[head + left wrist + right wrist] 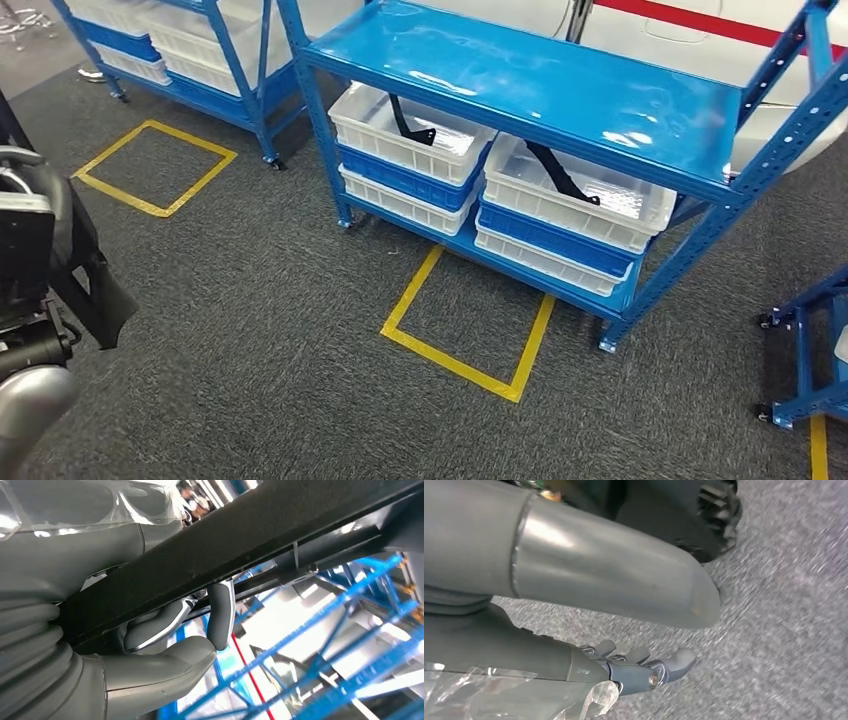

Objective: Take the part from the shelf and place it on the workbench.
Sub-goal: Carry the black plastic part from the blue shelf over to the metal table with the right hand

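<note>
Left robot hand (165,645): fingers curled around a long black part (240,540), gripping it; in the head view the part (95,285) hangs at the robot's left side.
Right robot hand (639,667): hangs above the grey carpet (784,630), fingers apart, holding nothing.
Shelf (540,90): blue, standing ahead on the carpet.
Bins: white and blue bins (410,150) stacked on its lower level, two of them each holding a black part (560,172).
Floor marking: a yellow tape square (465,325) lies just before the shelf.
</note>
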Tool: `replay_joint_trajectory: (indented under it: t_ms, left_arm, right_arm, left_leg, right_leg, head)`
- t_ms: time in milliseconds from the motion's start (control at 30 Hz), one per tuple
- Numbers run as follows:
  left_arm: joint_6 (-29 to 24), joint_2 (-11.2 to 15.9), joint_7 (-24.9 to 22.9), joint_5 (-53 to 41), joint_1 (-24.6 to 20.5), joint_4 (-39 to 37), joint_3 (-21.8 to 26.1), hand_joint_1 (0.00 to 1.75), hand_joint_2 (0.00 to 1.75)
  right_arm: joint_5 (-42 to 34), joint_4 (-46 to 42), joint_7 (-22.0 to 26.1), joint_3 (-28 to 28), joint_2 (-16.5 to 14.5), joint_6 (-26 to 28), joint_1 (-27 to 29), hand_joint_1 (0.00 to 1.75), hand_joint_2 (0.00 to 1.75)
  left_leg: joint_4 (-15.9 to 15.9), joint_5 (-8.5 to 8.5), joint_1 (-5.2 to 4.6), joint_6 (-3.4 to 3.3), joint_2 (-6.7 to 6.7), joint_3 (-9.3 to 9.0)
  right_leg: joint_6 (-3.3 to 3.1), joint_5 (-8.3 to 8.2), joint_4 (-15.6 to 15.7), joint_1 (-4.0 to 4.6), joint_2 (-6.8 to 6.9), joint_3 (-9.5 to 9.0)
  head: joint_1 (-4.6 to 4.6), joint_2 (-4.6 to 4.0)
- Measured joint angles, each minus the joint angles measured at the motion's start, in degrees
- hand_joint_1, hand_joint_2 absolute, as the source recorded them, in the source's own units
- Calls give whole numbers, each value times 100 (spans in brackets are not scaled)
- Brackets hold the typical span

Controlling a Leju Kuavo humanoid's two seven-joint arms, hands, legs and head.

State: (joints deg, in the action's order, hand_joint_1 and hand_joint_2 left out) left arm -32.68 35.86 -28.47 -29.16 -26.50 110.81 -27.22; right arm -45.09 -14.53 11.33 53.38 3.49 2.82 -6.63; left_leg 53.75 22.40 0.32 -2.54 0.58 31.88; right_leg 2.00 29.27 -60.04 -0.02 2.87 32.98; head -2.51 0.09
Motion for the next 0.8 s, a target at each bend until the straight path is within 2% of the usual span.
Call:
replay_joint_trajectory:
  t_ms: [33, 67, 100, 133, 167, 200, 267, 300, 333, 400, 433, 467, 533, 567, 600, 633, 667, 700, 767, 800]
  left_arm:
    - [30, 3, -3, 0, -20, 2, 7, 175, 175]
    - [56, 2, -4, 0, -35, 2, 8, 175, 175]
    - [79, 1, -6, 1, -47, 2, 8, 175, 175]
    - [95, 0, -8, 1, -63, 2, 8, 175, 175]
    - [107, -1, -8, 0, -87, 2, 8, 175, 175]
    - [119, -1, -4, -8, -121, 2, 8, 175, 175]
    - [150, -2, 8, -35, -211, 2, 5, 175, 175]
    - [168, -3, 15, -50, -253, 3, 1, 175, 175]
    - [185, -4, 16, -57, -286, 3, -4, 175, 175]
    - [203, -3, 8, -37, -315, 4, -10, 175, 175]
    - [207, 1, 0, -15, -320, 4, -10, 175, 175]
    - [211, 4, -5, 8, -334, 3, -9, 175, 175]
    - [226, 6, -9, 33, -365, 2, -13, 175, 175]
    - [233, 4, -9, 40, -377, 2, -22, 175, 175]
    - [237, 3, -9, 51, -377, 2, -32, 175, 175]
    - [238, 3, -9, 66, -374, 2, -38, 175, 175]
    - [233, 4, -9, 80, -374, 3, -42, 175, 175]
    - [225, 4, -9, 90, -375, 5, -39, 175, 175]
    - [187, 5, -9, 65, -379, 18, -19, 175, 175]
    - [165, 5, -7, 32, -381, 28, -1, 175, 175]
  right_arm:
    - [-1, 0, -12, 4, 23, 12, 7, 0, 0]
    - [-4, 0, -9, 6, 45, 35, 16, 0, 0]
    - [-10, 0, 6, 8, 69, 71, 24, 0, 0]
    - [-24, 0, 41, 9, 97, 116, 26, 0, 0]
    - [-37, 0, 84, 10, 133, 161, 27, 0, 0]
    - [-48, 0, 134, 10, 175, 203, 27, 0, 0]
    - [-63, 0, 236, 10, 275, 273, 30, 0, 0]
    - [-68, 0, 278, 10, 325, 301, 28, 0, 0]
    - [-72, -1, 307, 10, 367, 320, 16, 0, 0]
    - [-68, -3, 319, 10, 425, 341, -21, 0, 0]
    - [-62, -4, 304, 10, 456, 349, -39, 0, 0]
    - [-57, -5, 287, 9, 483, 355, -46, 0, 0]
    - [-52, -7, 263, 8, 535, 363, -45, 0, 0]
    - [-53, -7, 255, 8, 550, 363, -41, 0, 0]
    - [-54, -7, 247, 8, 566, 363, -37, 0, 0]
    - [-55, -7, 239, 8, 581, 363, -38, 0, 0]
    - [-54, -7, 244, 8, 590, 365, -41, 0, 0]
    - [-53, -8, 263, 8, 596, 369, -48, 0, 0]
    - [-50, -9, 322, 8, 606, 378, -72, 0, 0]
    - [-49, -9, 345, 9, 611, 378, -87, 0, 0]
  left_leg:
    - [2, -10, -1, -18, -63, 12]
    - [5, -17, -2, -30, -125, 19]
    - [8, -21, -5, -33, -198, 24]
    - [13, -24, -6, -35, -275, 27]
    - [22, -26, -5, -34, -352, 28]
    - [35, -26, -2, -31, -431, 28]
    - [72, -25, -3, -7, -582, 58]
    - [88, -33, -2, 21, -652, 90]
    - [95, -48, 2, 58, -725, 128]
    - [95, -85, 28, 136, -856, 189]
    - [131, -64, 27, 168, -803, 223]
    - [260, 16, 24, 199, -665, 292]
    - [901, 351, 20, 254, -287, 590]
    - [1329, 534, 31, 276, -186, 783]
    - [1678, 653, 45, 289, -145, 943]
    - [1845, 679, 54, 295, -128, 1016]
    - [1751, 597, 57, 294, -110, 960]
    - [1437, 438, 54, 284, -64, 790]
    - [571, 130, 7, 236, 204, 328]
    - [285, 54, -25, 196, 310, 184]
  right_leg:
    - [10, 218, -414, -8, -144, 173]
    - [17, 398, -836, -13, -215, 358]
    - [22, 489, -1142, -13, -244, 495]
    - [25, 461, -1235, -16, -252, 537]
    - [24, 323, -1085, -21, -268, 469]
    - [20, 110, -732, -34, -326, 304]
    - [12, -237, 80, -83, -646, -57]
    - [9, -315, 333, -104, -774, -162]
    - [5, -327, 444, -109, -843, -200]
    - [-28, -341, 470, -99, -713, -201]
    - [-53, -355, 482, -98, -634, -205]
    - [-82, -367, 497, -103, -552, -208]
    - [-122, -373, 509, -95, -381, -209]
    - [-132, -369, 508, -83, -292, -208]
    - [-136, -366, 507, -73, -202, -207]
    - [-138, -361, 507, -65, -112, -208]
    - [-136, -357, 506, -60, -31, -210]
    - [-132, -350, 507, -58, 47, -217]
    - [-105, -329, 507, -38, 187, -240]
    - [-85, -317, 507, -25, 241, -249]
  head:
    - [5, 0]
    - [8, 0]
    - [9, 0]
    - [9, 0]
    - [9, 0]
    - [10, 0]
    - [11, 0]
    - [11, 0]
    - [10, 0]
    - [8, 0]
    - [3, 0]
    - [-5, 0]
    - [-25, 0]
    - [-30, 0]
    - [-32, 0]
    - [-34, 0]
    - [-34, 0]
    - [-36, 0]
    - [-36, 0]
    - [-33, 0]
